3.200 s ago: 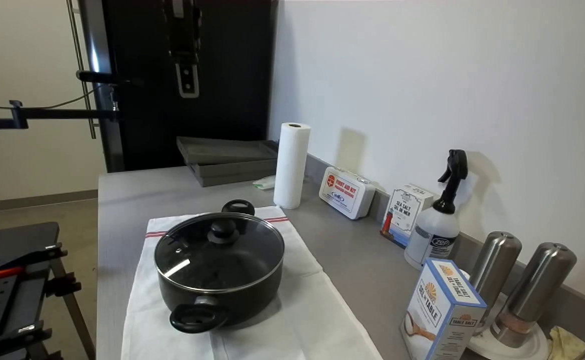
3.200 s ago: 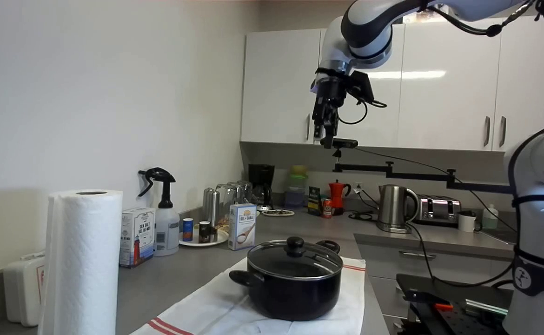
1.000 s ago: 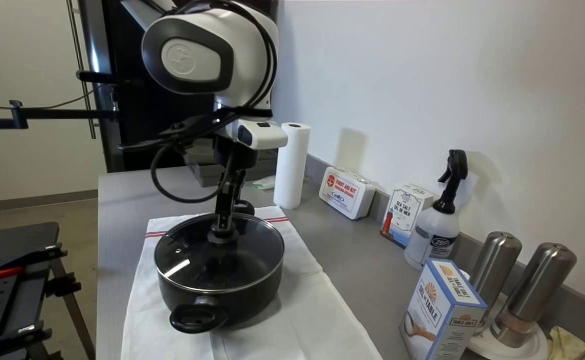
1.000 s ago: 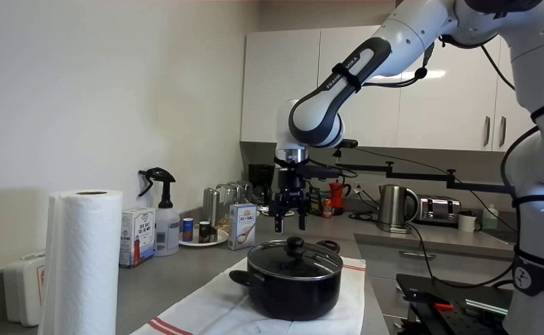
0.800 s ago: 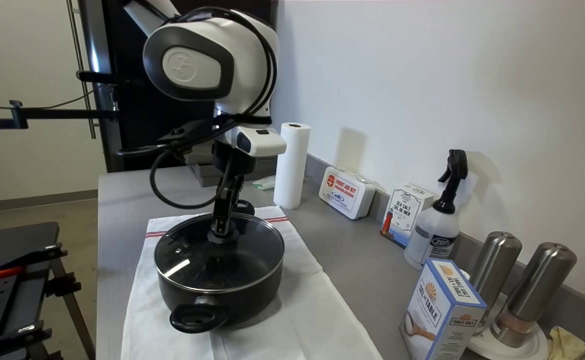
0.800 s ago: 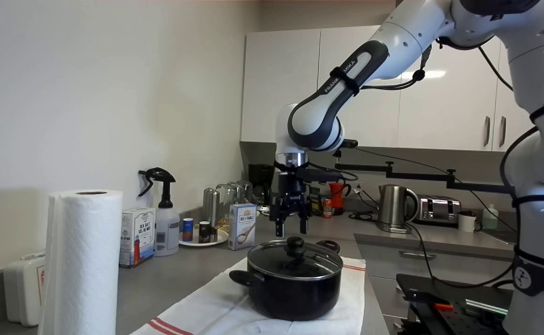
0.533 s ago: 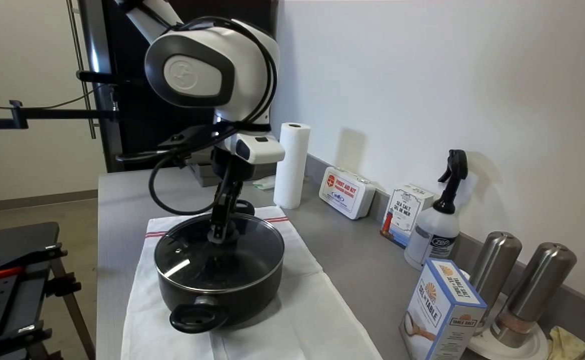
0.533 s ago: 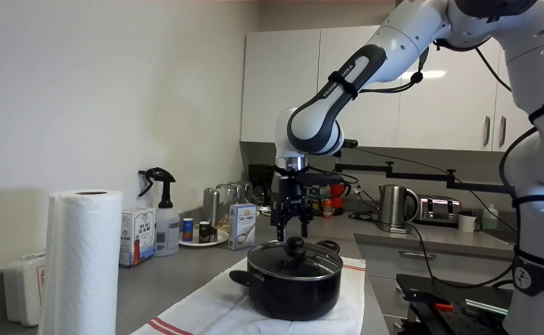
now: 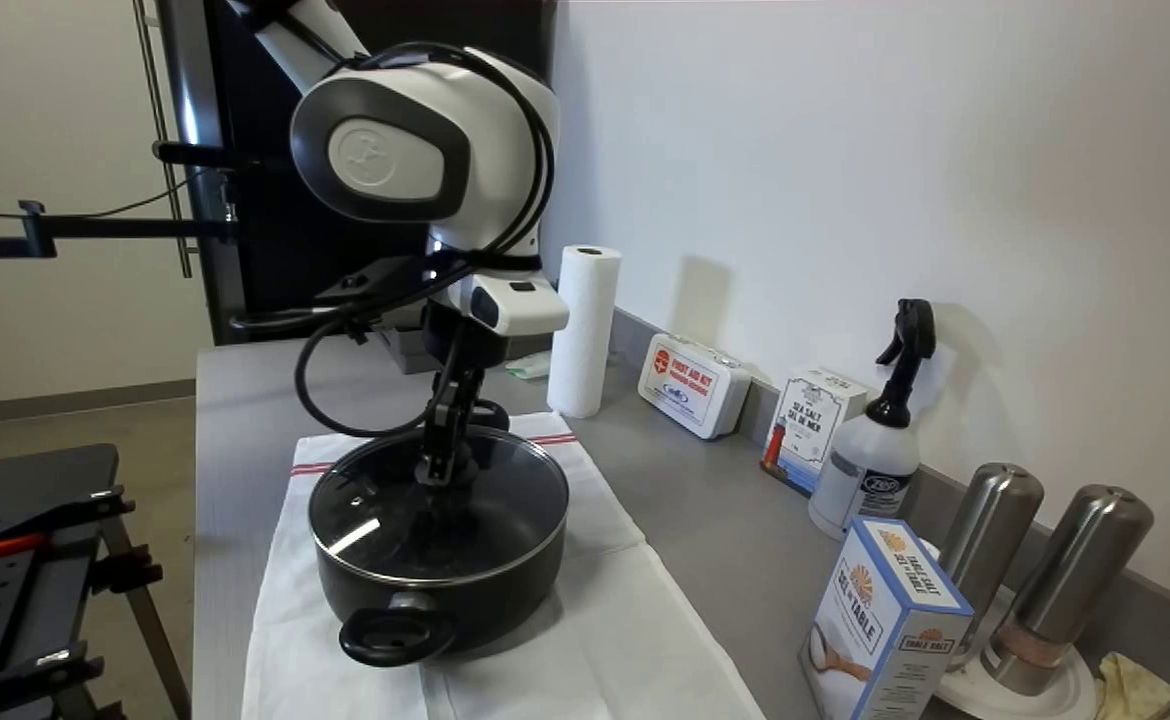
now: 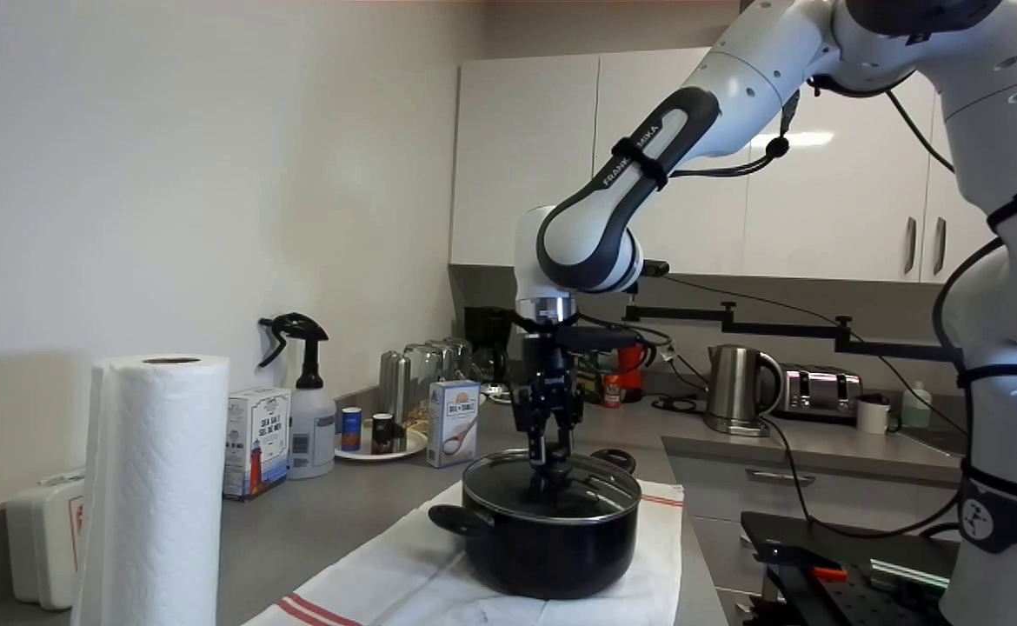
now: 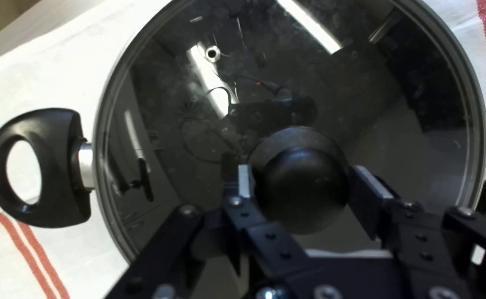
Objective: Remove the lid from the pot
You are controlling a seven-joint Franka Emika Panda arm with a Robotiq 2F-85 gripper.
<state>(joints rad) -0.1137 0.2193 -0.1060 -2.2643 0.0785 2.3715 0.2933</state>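
The black pot (image 10: 552, 556) stands on a white towel, with its two side handles visible in the wrist view. On top of it lies the glass lid (image 11: 392, 95), level and seated on the rim. Its round black knob (image 11: 305, 187) sits between the finger pads (image 11: 245, 181) in the wrist view, with a pad on each side. My gripper (image 10: 550, 459) points straight down over the pot's centre, closing on that knob. In an exterior view the gripper (image 9: 437, 472) hides most of the knob. The lid's rim shows no lift.
The white towel (image 9: 605, 640) with red stripes covers the counter under the pot. A paper towel roll (image 10: 156, 487), a spray bottle (image 9: 870, 455), a table salt box (image 9: 885, 620) and a first aid kit (image 9: 693, 385) line the wall side. A kettle (image 10: 739, 391) stands further back.
The arm has swung in over the pot and come down onto the lid. Within the last half second the fingers have begun to draw together on the knob. Pot and lid have stayed in place.
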